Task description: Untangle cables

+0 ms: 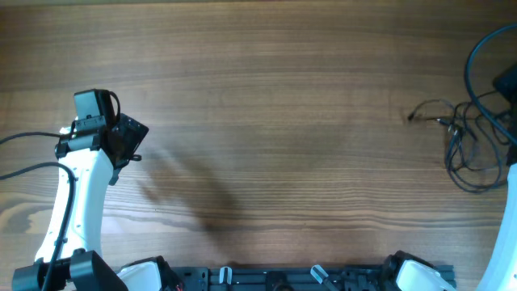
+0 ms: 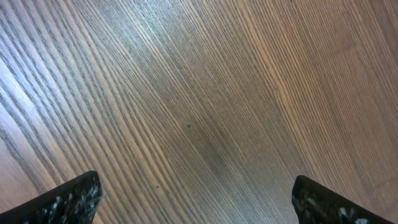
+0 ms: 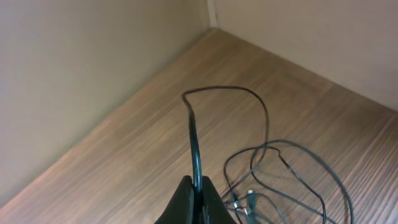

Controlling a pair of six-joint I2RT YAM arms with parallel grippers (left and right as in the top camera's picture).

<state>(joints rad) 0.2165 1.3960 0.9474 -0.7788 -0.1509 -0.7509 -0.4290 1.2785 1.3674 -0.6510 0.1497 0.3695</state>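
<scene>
The cables (image 1: 470, 139) lie in a loose tangle of thin black cords at the far right of the table, with small silvery plug ends (image 1: 443, 121) pointing left. In the right wrist view the tangle (image 3: 281, 168) lies on the wood to the right of the jaws. My right gripper (image 3: 198, 191) is shut on one black cord, which rises from the jaws and loops over to the tangle. In the overhead view this gripper's jaws are out of sight, and only part of its arm shows at the right edge. My left gripper (image 1: 129, 142) (image 2: 196, 199) is open and empty over bare wood at the far left.
The wooden table (image 1: 275, 121) spans the view. Pale walls (image 3: 81, 74) meet at a corner behind the table in the right wrist view. The thicker arm wiring (image 1: 24, 166) runs along the left arm. The arm bases and a black rail (image 1: 307, 276) sit at the front edge.
</scene>
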